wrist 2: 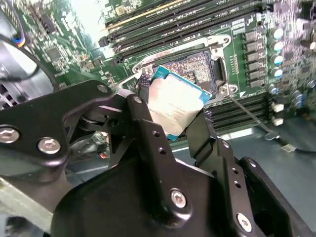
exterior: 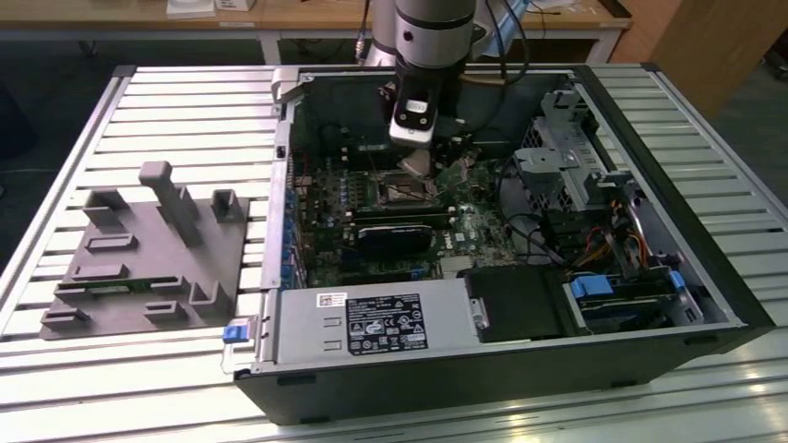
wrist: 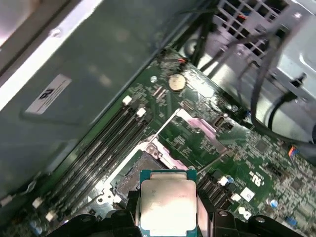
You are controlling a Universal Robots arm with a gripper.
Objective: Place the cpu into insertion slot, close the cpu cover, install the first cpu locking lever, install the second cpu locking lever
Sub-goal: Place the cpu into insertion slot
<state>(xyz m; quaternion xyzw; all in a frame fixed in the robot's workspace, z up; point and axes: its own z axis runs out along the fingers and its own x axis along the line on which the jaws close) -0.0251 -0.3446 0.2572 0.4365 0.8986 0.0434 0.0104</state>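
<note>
cpu [wrist 2: 175, 101] being clamped at its edges by gripper [wrist 2: 170, 123], fingers [wrist 2: 148, 133] closed on it | being held over uncovered slot [wrist 2: 193, 63] | cpu print illegible | white label [wrist: 49, 93] on case wall [wrist: 108, 69], text unclear

cpu [wrist: 168, 205] in the hand [wrist 2: 170, 113], just over the insertion slot [wrist 2: 190, 64], inside the computer case [exterior: 493, 388]

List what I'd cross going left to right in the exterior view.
Grey jig → slot → grey shroud → case's right wall. The hand, holding the cpu, overlaps the slot, so it's left out.
</note>
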